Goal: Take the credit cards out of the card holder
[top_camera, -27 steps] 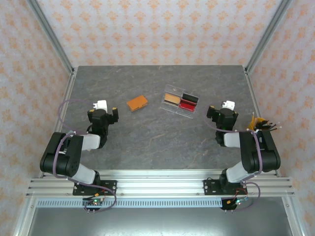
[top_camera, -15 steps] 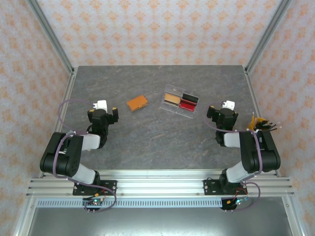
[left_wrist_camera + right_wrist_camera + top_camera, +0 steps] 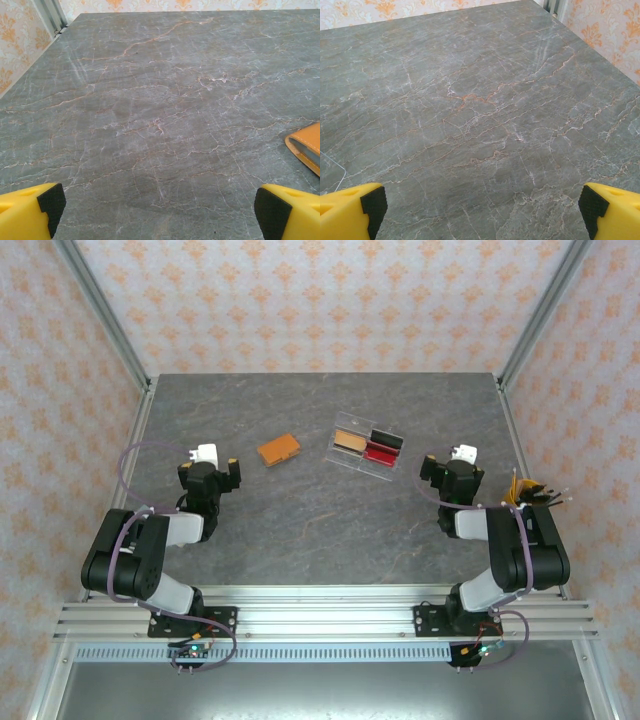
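Card holder [image 3: 279, 449], small, flat and orange, is seen lying closed on the counter [image 3: 300, 530], left of centre in the far half and well apart from both arms. The counter is a dark grey stone-look slab, veined in white and rust. It is enclosed on three sides by pale walls [image 3: 320, 300] papered with an orange floral pattern.

At the far left corner a slanted aluminium post [image 3: 100, 310] is seen. The left pincer [image 3: 208, 468] is held near the counter's left side. In the left wrist view its yellow, black-padded fingers [image 3: 30, 210] are spread wide with nothing between them, over bare stone. At that view's right edge a corner of the card holder [image 3: 306, 145] is caught, with a pale blue-grey strip [image 3: 311, 159] along its edge; whether that is a card cannot be told.

Just right of the card holder, apart from it, a clear plastic case [image 3: 365, 447] of tan, black and red blocks is laid.

The right pincer [image 3: 452, 468] is held near the right side, likewise wide open and empty in its wrist view [image 3: 480, 207]. A yellow cup of pens or brushes is seen at the counter's right edge, and a second post [image 3: 545, 310] at the far right corner.
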